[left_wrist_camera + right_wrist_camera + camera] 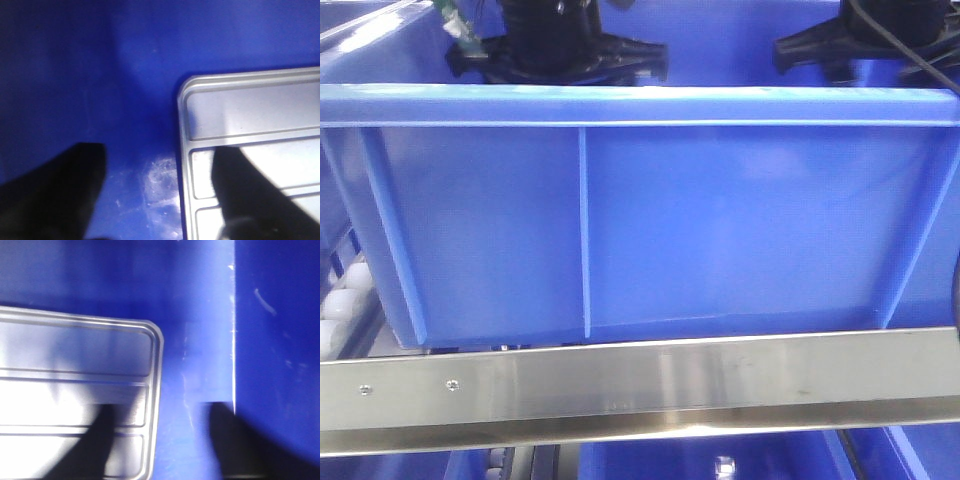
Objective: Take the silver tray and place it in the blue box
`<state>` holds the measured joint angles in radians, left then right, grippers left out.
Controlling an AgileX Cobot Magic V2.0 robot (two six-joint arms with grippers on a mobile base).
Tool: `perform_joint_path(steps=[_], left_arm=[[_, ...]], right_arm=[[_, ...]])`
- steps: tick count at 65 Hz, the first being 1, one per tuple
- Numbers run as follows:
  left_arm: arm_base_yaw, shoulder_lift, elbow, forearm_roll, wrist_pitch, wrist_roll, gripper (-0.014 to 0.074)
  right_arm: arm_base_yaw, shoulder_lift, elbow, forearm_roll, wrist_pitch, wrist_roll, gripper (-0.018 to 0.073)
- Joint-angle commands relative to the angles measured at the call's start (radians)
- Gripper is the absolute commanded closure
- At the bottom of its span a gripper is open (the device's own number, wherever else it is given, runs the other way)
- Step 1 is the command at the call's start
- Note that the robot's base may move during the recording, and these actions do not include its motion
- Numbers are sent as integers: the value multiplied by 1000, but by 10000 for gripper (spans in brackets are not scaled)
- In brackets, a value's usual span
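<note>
The silver tray [250,120] lies flat on the floor of the blue box [620,220], its ridges showing in both wrist views. My left gripper [157,195] is open and straddles the tray's left edge, with one finger [255,195] over the tray and the other over the blue floor. Over the tray's [75,385] right edge my right gripper [160,440] is open too, one finger [95,445] above the metal and the other near the box wall. In the front view only the black wrists [555,50] show above the rim, and the tray is hidden behind the wall.
A steel rail [640,385] runs across in front of the box. White conveyor rollers [340,300] sit at the lower left. The box's inner wall [275,340] stands close to the right gripper. More blue plastic [720,455] shows below the rail.
</note>
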<state>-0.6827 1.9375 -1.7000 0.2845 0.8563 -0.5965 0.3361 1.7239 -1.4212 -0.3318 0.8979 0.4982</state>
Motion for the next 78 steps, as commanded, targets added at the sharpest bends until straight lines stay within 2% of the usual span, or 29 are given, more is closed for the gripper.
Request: perform_joint_path(steps=[1, 12, 21, 26, 36, 49, 63, 78], left_arm=[[0, -71, -63, 14, 1, 24, 164], [-14, -136, -123, 8, 72, 93, 165], [-41, -237, -122, 10, 150, 175, 175], [-72, -313, -80, 32, 166, 225, 239], [-122, -452, 49, 44, 162, 234, 418], [-185, -674, 277, 50, 90, 234, 711], [-205, -908, 529, 50, -22, 234, 691], [-205, -1178, 781, 49, -269, 311, 691]], right_arm=[[-8, -78, -34, -39, -14, -10, -62], [-3, -163, -34, -31, 22, -11, 7], [-1, -285, -17, -19, 40, -42, 175], [2, -380, 29, -19, 38, -73, 320], [8, -557, 163, -19, 27, -80, 519], [8, -835, 374, -19, -77, -88, 503], [8, -1152, 602, -19, -196, -121, 503], [8, -1470, 823, -20, -278, -156, 503]])
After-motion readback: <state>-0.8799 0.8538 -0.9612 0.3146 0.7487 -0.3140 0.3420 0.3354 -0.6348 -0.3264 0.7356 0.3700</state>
